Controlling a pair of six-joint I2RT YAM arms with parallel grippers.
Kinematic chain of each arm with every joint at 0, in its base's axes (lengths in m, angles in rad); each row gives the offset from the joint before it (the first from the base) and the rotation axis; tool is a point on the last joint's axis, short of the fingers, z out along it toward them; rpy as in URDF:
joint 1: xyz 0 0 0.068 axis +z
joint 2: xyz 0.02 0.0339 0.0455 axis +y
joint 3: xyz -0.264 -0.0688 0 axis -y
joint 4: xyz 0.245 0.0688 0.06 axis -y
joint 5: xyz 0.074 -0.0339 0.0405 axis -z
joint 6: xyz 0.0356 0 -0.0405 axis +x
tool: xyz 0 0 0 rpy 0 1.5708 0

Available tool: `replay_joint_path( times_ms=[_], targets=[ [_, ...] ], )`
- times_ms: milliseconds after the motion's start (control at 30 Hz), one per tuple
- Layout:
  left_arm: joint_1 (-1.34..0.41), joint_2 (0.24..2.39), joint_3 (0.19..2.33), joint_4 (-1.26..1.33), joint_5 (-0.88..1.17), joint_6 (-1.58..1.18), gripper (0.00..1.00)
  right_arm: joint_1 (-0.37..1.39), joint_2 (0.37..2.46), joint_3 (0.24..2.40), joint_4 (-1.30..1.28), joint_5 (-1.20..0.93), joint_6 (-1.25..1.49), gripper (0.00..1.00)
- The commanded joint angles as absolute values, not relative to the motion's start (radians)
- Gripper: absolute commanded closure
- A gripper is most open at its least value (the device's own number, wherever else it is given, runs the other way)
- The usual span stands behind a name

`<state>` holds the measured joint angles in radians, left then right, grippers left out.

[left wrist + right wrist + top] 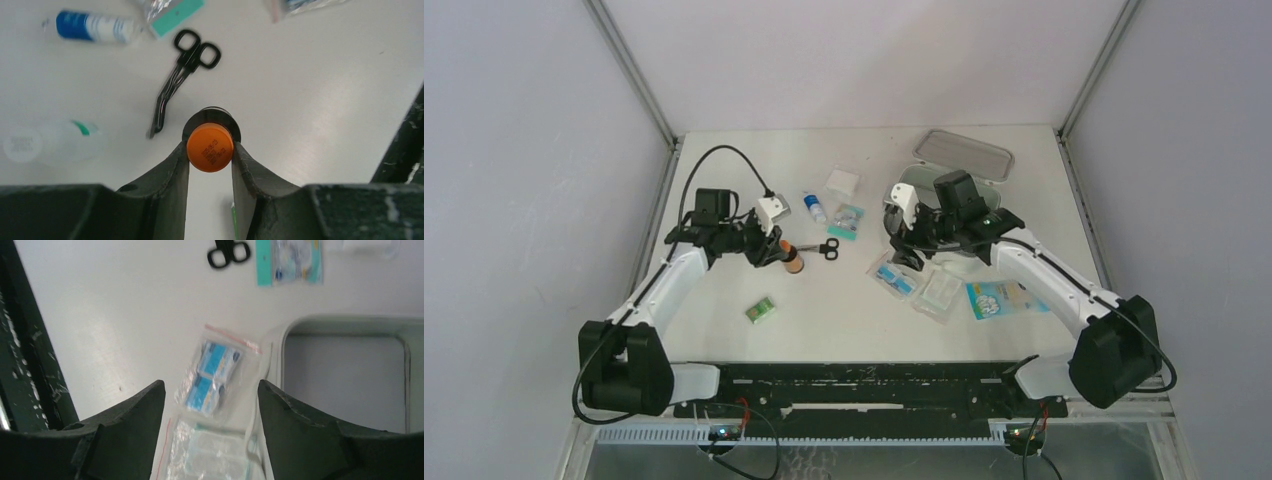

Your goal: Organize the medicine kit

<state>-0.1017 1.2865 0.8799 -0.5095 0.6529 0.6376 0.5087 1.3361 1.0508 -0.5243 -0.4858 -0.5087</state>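
Left of the table's middle, my left gripper [776, 250] [210, 148] is squeezed shut on the orange-capped bottle [793, 263] [210, 147]. In the wrist view one finger presses each side of the cap. I can't tell if the bottle is sitting on the table or lifted off it. A little green packet [761, 310] lies on its own nearer the arm bases.

Just right of the bottle are the black scissors [820, 248] [183, 75], handles pointing right in the top view. Behind them there's a blue-and-white bottle [814, 207] [95, 26] on its side, then a teal packet [847, 222] and a white pad [842, 182] further back.

Past the middle, my right gripper [905, 243] [210, 390] hangs wide open with nothing in it. Right under it is a clear bag of blue sachets [894, 278] [212, 377], touching a second clear bag [941, 290] [210, 455] nearer me. A blue printed packet [999, 298] lies further right.

The kit [969, 155] [345, 385] is at the back of the table, right of the middle, open, lid laid back toward the far edge. The right arm covers most of the base. The wrist view shows a pale grey inside with nothing in the visible part, and the sachet bag just beside its rim.
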Motion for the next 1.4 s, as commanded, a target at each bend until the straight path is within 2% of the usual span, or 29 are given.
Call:
replay_joint_path(
  times_ms=[0, 133, 267, 400, 500, 833, 967, 1267, 1333, 1367],
  targets=[
    [-0.155, 1.232, 1.005, -0.515, 0.886, 0.606, 1.00, 0.520, 1.407, 1.184, -0.444, -0.723, -0.446, 0.32],
    [-0.233, 1.236, 1.079, -0.514, 0.965, 0.536, 1.00, 0.526, 1.463, 1.227, -0.378, -0.856, -0.359, 0.30],
    [-0.315, 1.251, 1.141, -0.504, 1.029, 0.459, 1.00, 0.529, 1.502, 1.270, -0.351, -0.939, -0.306, 0.22],
    [-0.360, 1.261, 1.142, -0.384, 1.070, 0.313, 1.00, 0.548, 1.512, 1.273, -0.365, -1.009, -0.307, 0.12],
    [-0.382, 1.266, 1.131, -0.309, 1.084, 0.235, 1.00, 0.572, 1.518, 1.273, -0.366, -1.019, -0.309, 0.11],
    [-0.412, 1.260, 1.080, -0.190, 1.070, 0.146, 1.00, 0.580, 1.531, 1.273, -0.329, -1.079, -0.252, 0.28],
    [-0.421, 1.267, 1.075, -0.189, 1.068, 0.151, 1.00, 0.576, 1.533, 1.273, -0.317, -1.081, -0.235, 0.32],
    [-0.428, 1.278, 1.071, -0.195, 1.059, 0.170, 1.00, 0.534, 1.537, 1.273, -0.282, -1.111, -0.176, 0.56],
    [-0.428, 1.283, 1.075, -0.196, 1.053, 0.167, 0.95, 0.533, 1.539, 1.273, -0.285, -1.109, -0.174, 0.64],
    [-0.428, 1.285, 1.080, -0.198, 1.043, 0.163, 0.88, 0.533, 1.541, 1.273, -0.285, -1.106, -0.171, 0.68]
  ],
)
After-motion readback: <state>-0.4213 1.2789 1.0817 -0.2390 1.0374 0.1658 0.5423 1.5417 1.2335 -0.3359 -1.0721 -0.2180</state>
